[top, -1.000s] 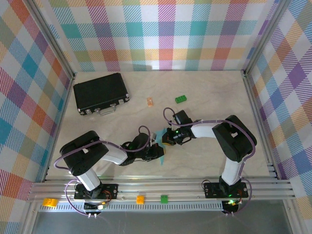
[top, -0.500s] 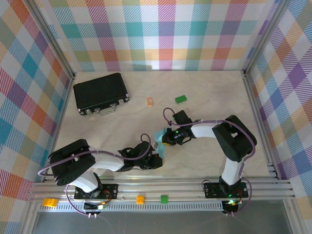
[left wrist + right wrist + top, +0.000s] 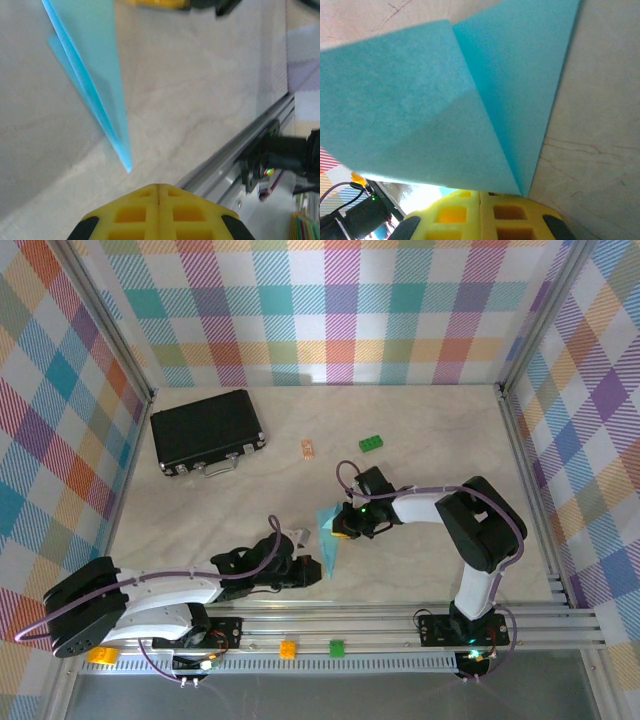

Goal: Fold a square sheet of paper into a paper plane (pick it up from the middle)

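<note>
While the pale marbled worktop (image 3: pixel 430 440) spreads out between the plaid walls, both arms reach toward its near middle. The left arm (image 3: pixel 170 590) lies stretched low along the front edge, and the right arm (image 3: pixel 480 530) bends in from its side.

Far back on the left sits the black case (image 3: pixel 205 428), flat and well clear of the action. Centre stage is the light blue paper plane (image 3: pixel 328 545), folded to a slim dart, with its point aimed at the near rail.

Now the right claw (image 3: pixel 345 527): its yellow pads are pressed together, and from its wrist camera the folded paper (image 3: pixel 445 115) runs right down into them (image 3: pixel 480 212). It looks clamped on the plane's edge, though the contact itself is hard to see.

The left claw (image 3: pixel 312 568) is fully closed and has nothing in it. Its tips (image 3: pixel 159 207) sit just short of the plane's sharp nose (image 3: pixel 95 65), not touching.

Behind them, a small green brick (image 3: pixel 371 443) and a tiny orange piece (image 3: pixel 308 448) lie apart on the worktop.
</note>
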`<action>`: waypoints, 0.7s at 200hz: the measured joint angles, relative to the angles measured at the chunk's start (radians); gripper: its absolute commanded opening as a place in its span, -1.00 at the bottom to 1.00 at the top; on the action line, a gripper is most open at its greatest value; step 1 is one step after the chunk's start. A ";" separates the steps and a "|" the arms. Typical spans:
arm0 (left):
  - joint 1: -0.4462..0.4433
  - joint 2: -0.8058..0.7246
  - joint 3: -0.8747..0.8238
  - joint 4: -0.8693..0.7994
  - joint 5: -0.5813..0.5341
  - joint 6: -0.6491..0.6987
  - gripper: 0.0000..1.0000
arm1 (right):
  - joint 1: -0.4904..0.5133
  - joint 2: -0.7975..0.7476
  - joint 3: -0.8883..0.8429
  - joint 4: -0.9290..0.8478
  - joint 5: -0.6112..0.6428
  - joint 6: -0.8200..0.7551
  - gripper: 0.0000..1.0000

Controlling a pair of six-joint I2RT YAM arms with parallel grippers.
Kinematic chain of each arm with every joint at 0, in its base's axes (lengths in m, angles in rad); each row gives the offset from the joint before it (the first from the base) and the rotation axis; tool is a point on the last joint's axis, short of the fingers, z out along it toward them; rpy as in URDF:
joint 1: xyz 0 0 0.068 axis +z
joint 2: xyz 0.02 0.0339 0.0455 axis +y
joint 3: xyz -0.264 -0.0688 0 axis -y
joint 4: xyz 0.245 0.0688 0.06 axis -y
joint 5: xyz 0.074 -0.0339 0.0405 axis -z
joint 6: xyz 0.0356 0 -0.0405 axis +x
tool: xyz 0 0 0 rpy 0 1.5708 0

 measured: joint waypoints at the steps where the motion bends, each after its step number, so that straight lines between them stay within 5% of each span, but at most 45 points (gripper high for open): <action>1: 0.003 0.000 0.001 0.000 0.000 0.000 -1.00 | 0.000 0.000 -0.001 0.001 0.000 0.001 -0.90; 43: 0.117 0.122 0.075 0.031 0.019 0.005 -1.00 | 0.002 -0.023 -0.040 0.057 0.015 0.065 -0.90; 140: 0.129 0.487 0.253 0.129 0.065 0.046 -1.00 | 0.010 -0.097 -0.107 0.060 0.071 0.211 -0.89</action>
